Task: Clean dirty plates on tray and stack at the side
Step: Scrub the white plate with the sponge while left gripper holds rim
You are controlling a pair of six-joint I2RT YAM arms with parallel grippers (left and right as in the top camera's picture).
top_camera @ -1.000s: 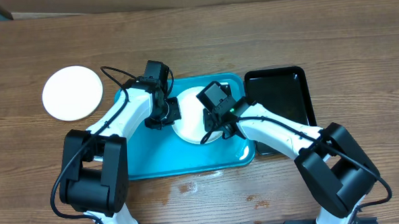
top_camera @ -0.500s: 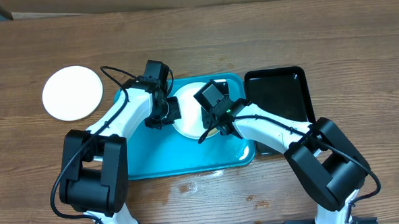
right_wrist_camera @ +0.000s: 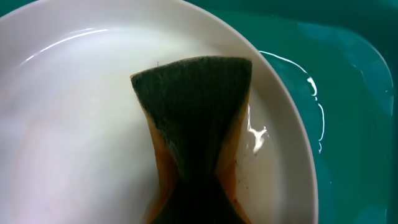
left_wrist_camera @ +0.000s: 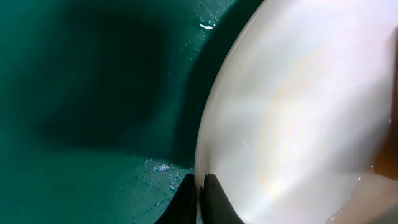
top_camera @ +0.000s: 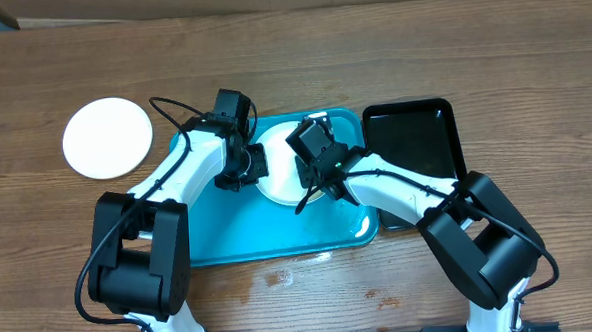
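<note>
Up close, the left gripper (left_wrist_camera: 199, 198) pinches the rim of a white plate (left_wrist_camera: 298, 112), with its two fingers almost shut. The right gripper (top_camera: 306, 158) seems to squeeze a green sponge (right_wrist_camera: 193, 124) that presses flat on that plate. The plate lies in the blue tray (top_camera: 229, 229). A second plate (top_camera: 107, 137) sits well apart on the table (top_camera: 392, 62).

On the worktop (top_camera: 371, 43) the tray (top_camera: 229, 229) sits in the middle, with a smaller tray (top_camera: 425, 140) just beside it on the right. A plate (top_camera: 276, 172) lies in the tray's rear half, a sponge (right_wrist_camera: 193, 124) on it. A second plate (top_camera: 107, 137) lies on the worktop, left of the tray.
</note>
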